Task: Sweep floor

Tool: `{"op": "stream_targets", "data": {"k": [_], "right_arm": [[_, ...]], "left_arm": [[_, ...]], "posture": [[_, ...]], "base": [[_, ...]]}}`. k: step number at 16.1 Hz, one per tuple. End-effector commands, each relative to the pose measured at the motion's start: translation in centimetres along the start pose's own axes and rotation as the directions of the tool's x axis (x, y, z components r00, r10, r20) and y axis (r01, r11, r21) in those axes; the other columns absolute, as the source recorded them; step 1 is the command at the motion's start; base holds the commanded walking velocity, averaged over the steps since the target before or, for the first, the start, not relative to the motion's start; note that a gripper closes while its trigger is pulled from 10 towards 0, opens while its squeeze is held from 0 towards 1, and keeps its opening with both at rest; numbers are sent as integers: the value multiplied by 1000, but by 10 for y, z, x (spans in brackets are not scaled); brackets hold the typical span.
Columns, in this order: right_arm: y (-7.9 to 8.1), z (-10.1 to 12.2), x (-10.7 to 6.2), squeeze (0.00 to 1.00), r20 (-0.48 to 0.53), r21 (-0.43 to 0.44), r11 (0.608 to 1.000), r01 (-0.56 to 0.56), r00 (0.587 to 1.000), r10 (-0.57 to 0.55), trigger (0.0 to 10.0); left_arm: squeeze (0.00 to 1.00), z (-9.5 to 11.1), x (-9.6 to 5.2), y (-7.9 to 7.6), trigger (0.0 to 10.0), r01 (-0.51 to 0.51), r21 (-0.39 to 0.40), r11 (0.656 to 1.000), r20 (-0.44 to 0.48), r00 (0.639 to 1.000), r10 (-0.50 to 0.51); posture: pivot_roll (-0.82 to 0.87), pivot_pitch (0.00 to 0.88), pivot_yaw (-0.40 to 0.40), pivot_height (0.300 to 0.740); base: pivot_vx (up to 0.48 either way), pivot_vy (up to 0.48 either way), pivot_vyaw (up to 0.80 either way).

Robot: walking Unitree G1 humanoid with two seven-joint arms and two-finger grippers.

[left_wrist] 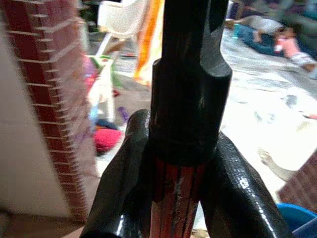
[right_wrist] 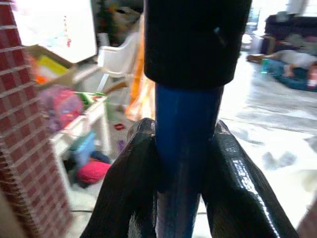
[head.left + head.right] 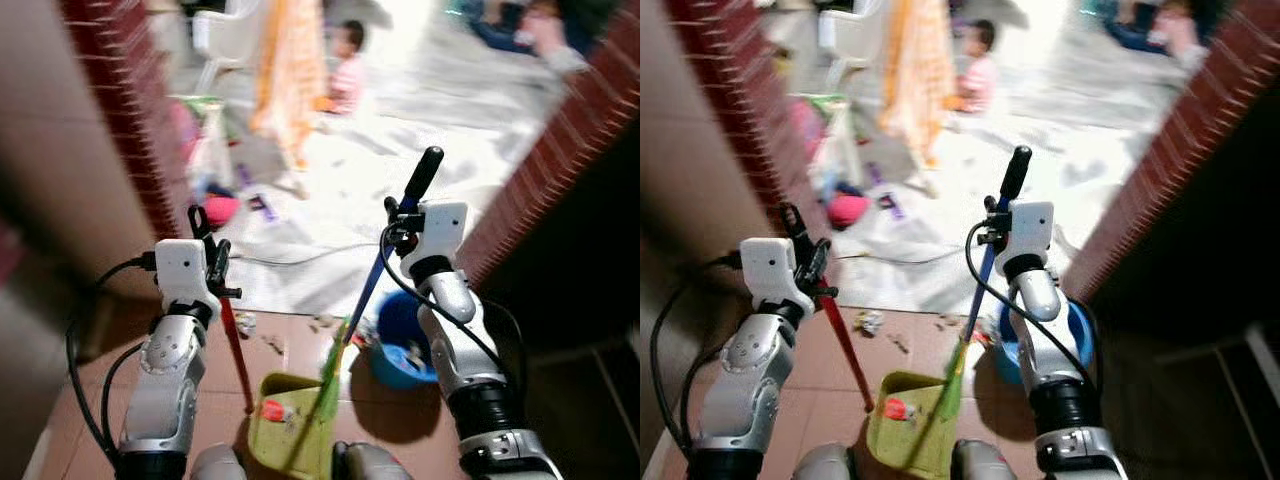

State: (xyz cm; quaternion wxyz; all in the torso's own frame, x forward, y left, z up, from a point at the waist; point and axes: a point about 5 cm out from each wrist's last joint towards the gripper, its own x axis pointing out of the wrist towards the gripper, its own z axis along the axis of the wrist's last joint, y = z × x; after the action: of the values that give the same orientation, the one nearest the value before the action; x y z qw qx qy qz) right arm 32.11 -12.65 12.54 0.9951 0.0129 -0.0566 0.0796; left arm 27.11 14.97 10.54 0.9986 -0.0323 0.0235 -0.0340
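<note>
Brick doorway [image 3: 130, 150], L hand [image 1: 173, 188] grips dustpan handle [image 3: 237, 350], R hand [image 2: 185, 168] broom [image 3: 375, 275].

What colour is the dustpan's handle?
Red, with a black cap; the left gripper is shut on the handle. Clearest in the left wrist view.

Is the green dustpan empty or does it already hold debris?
Not empty: a red scrap and small bits lie in the dustpan, with the broom bristles at its mouth.
</note>
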Motion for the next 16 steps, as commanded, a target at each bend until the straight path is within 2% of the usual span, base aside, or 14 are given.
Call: {"op": "stream_targets", "data": {"k": [1,13,16], "right_arm": [[-2,2,2,0,-2,-4,1000,0,1000,0,10000],[-1,-2,2,0,-19,-1,1000,0,1000,0,10000],[-3,-2,3,0,-19,-4,1000,5,1000,-5,10000]], "left_arm": [[0,16,3,-7,10000,27,-29,999,66,997,-25],[0,18,6,-10,10000,40,-38,998,59,998,-38],[0,19,7,-9,10000,39,-42,998,62,997,-36]], "posture": [[12,0,-60,740],[1,0,-57,740],[1,0,-55,740]], "base": [[-326,0,0],[-352,0,-70],[-204,0,0]]}}
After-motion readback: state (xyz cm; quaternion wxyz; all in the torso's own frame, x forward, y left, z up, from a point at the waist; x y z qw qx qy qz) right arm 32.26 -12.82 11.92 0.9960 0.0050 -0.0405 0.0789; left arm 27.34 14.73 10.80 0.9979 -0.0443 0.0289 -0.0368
